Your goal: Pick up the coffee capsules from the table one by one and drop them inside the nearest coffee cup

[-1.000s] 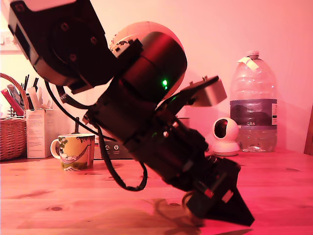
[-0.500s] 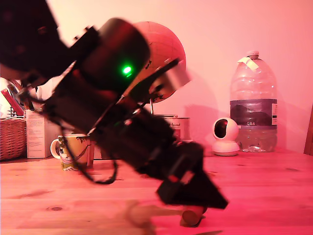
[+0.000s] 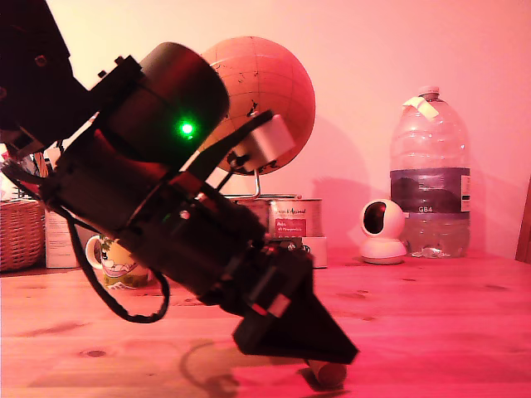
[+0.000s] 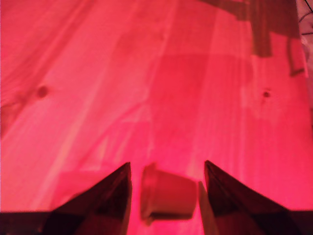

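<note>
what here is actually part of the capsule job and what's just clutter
Part of the job: coffee capsule between the open gripper fingers, mug, table.

Clutter: globe, water bottle, small camera, tins, basket.

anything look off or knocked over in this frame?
One thing: the coffee capsule lies tipped on its side on the table, rim facing sideways rather than standing upright. It sits in the gap between the open fingers of the hand. The coffee cup stands upright behind the arm. No spill or damage visible.
</note>
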`<state>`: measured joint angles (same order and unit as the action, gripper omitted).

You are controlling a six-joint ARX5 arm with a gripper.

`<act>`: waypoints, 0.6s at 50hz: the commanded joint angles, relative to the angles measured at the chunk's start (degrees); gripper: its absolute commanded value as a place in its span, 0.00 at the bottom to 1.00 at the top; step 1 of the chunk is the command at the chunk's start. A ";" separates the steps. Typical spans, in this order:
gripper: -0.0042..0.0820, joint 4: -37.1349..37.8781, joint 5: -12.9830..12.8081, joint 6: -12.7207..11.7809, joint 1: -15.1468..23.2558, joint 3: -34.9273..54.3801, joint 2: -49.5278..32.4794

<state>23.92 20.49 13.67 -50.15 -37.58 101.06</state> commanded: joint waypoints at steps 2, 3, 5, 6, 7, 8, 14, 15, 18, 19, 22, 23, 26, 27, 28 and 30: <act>0.52 -0.15 0.52 -0.17 0.02 0.79 -0.70; 0.52 -0.28 0.52 -0.13 0.02 0.79 -0.70; 0.51 -0.44 0.52 0.09 0.02 0.79 -0.70; 0.50 -0.50 0.50 0.24 0.00 0.79 -0.70; 0.50 -0.52 0.50 0.28 0.00 0.79 -0.70; 0.50 -0.52 0.50 0.33 0.00 0.79 -0.70; 0.50 -1.09 0.15 1.22 -0.42 0.79 -0.70; 0.50 -1.27 0.11 1.38 -0.50 0.79 -0.70; 0.51 -1.66 -0.07 1.95 -0.63 0.79 -0.70; 0.51 -1.66 -0.09 2.03 -0.66 0.79 -0.70; 0.51 -1.66 -0.07 2.16 -0.66 0.79 -0.70; 0.51 -1.66 -0.02 2.16 -0.66 0.79 -0.70; 0.51 -1.70 0.00 2.54 -0.72 0.76 -0.70; 0.51 -1.73 -0.04 2.54 -0.76 0.76 -0.70; 0.51 -1.77 -0.20 2.54 -0.76 0.76 -0.70; 0.51 -1.86 -0.98 2.54 -0.79 0.76 -0.70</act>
<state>22.06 20.01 15.62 -50.63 -37.58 101.06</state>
